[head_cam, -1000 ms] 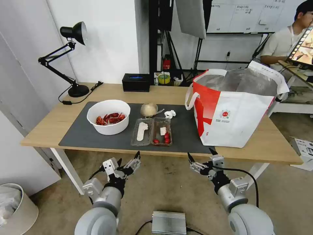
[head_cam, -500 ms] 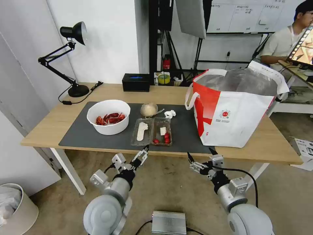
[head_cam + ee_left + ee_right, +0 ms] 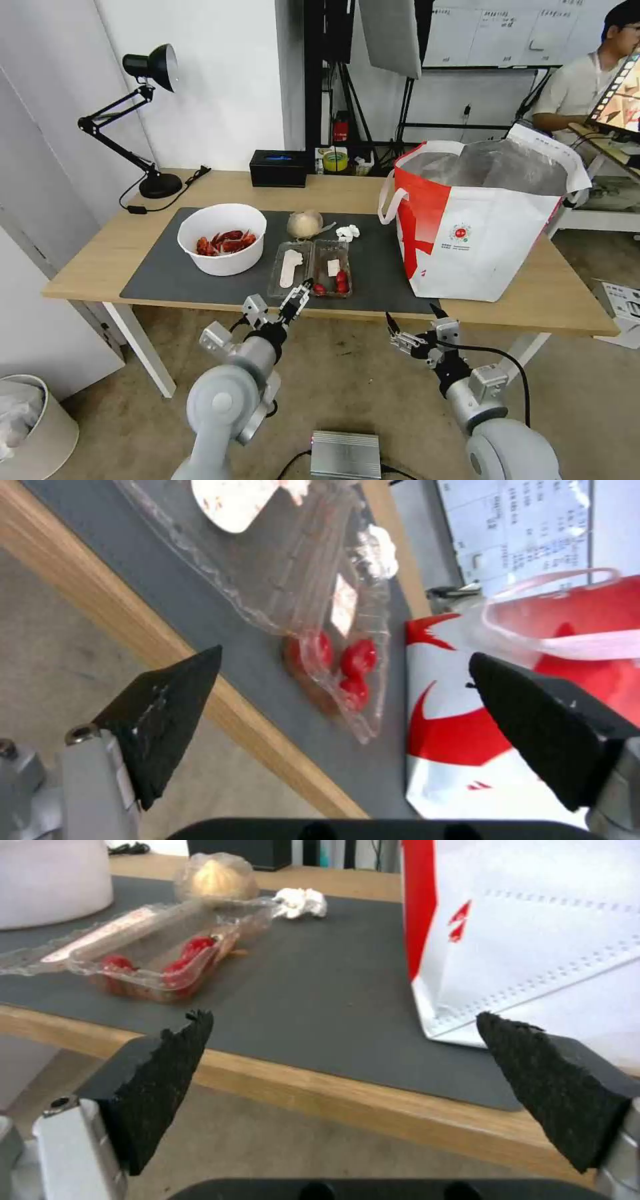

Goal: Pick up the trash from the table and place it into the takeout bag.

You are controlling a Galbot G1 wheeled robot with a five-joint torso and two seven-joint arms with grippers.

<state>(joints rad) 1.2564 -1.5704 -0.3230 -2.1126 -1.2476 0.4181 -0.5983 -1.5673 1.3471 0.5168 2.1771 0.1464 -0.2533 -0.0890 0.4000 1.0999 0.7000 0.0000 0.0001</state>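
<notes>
On the dark mat (image 3: 380,267) of the table (image 3: 333,190) stand a white bowl (image 3: 223,265) of red shells, an open clear clamshell box (image 3: 310,268) with tomatoes, a round beige item in clear plastic and a crumpled tissue (image 3: 347,232). The white-and-red takeout bag (image 3: 480,227) stands open on the right. My left gripper (image 3: 297,300) is open at the table's front edge, just before the clamshell box (image 3: 293,580). Open too, my right gripper (image 3: 411,317) is held just in front of the edge, facing the bag (image 3: 533,930) and the box (image 3: 153,955).
A black desk lamp (image 3: 150,113) and a black tissue box (image 3: 279,168) stand at the back of the table. On the floor are a white bin (image 3: 27,427) at the left and a silver box (image 3: 345,455) between my arms.
My left arm has moved right and forward, from short of the table edge to the clamshell box's front. The right arm has barely moved.
</notes>
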